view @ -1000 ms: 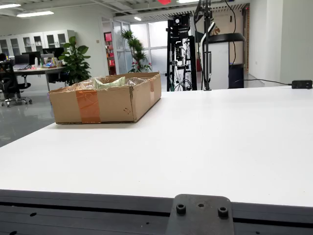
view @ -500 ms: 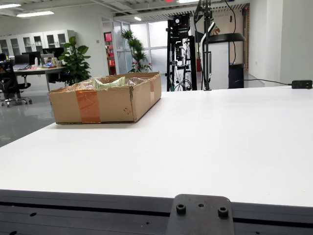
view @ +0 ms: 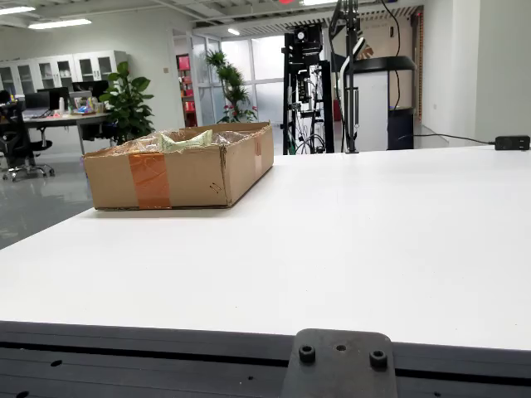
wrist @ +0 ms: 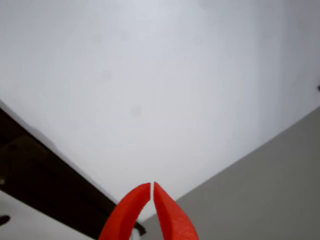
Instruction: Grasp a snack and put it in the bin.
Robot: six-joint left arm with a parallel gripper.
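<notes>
In the view from the side, a cardboard box point(view: 178, 170) with orange tape stands on the white table point(view: 348, 240) at the left rear; clear wrappers and a pale green snack packet point(view: 184, 140) show above its rim. No arm or gripper appears in that view. In the view that rides on the gripper, my gripper point(wrist: 151, 187) has red fingers point(wrist: 127, 215) whose tips meet with only a hairline gap and nothing between them. Beneath them lies bare white table top point(wrist: 150, 90) near its edge. No snack shows in that view.
A black mounting plate point(view: 340, 365) sits at the table's front edge. A dark stand with cables point(view: 348, 75) rises behind the table, and a black adapter point(view: 512, 143) lies at the far right. The riding view shows a dark strip point(wrist: 45, 180) and grey floor point(wrist: 270, 190) past the edge.
</notes>
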